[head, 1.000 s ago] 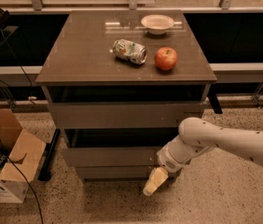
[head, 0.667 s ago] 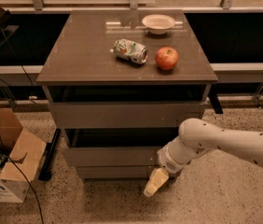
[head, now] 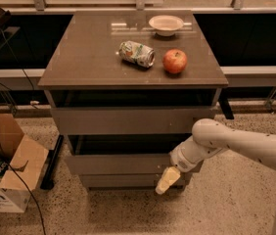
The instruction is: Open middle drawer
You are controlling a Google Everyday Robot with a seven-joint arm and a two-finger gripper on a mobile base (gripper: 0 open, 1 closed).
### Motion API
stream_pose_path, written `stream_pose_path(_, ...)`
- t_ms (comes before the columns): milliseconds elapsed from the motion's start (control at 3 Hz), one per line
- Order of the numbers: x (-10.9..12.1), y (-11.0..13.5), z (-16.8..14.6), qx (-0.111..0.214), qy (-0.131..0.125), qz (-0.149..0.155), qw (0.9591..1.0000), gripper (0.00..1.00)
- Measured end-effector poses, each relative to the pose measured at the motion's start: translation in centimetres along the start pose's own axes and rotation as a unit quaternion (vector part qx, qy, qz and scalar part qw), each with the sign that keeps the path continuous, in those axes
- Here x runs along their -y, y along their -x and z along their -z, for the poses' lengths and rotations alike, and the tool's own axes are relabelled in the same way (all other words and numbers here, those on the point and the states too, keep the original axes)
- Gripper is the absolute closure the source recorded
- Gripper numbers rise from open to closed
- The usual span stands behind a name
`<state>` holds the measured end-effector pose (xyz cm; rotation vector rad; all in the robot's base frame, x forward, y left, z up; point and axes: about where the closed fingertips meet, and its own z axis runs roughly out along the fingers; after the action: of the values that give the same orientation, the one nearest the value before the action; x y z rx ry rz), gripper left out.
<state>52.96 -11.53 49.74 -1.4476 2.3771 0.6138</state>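
The three-drawer cabinet [head: 133,58] stands in the middle of the camera view. The middle drawer [head: 118,164] is the flat grey-brown, handleless front at mid height, with a dark gap above it. It lies below the tall top front [head: 128,120] and above the short bottom front [head: 121,180]. My gripper [head: 166,180], cream-coloured at the tip, hangs from the white arm [head: 236,143] that comes in from the right. It points down and left, in front of the right end of the bottom front, just below the middle drawer's lower right corner.
On the cabinet top lie a crushed can [head: 137,53], a red apple [head: 175,61] and a white bowl [head: 166,25]. An open cardboard box [head: 11,173] and black cables [head: 11,131] are on the speckled floor at the left. A rail runs behind the cabinet.
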Motion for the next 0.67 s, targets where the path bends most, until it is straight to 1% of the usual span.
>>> stream_pose_path(333,1.6,0.7,-0.8,0.016,-0.018,-0.005,0.9997,0.0)
stream_pose_path(667,4.2,2.0,-1.2,0.026,-0.044,-0.001,0.9987,0.0)
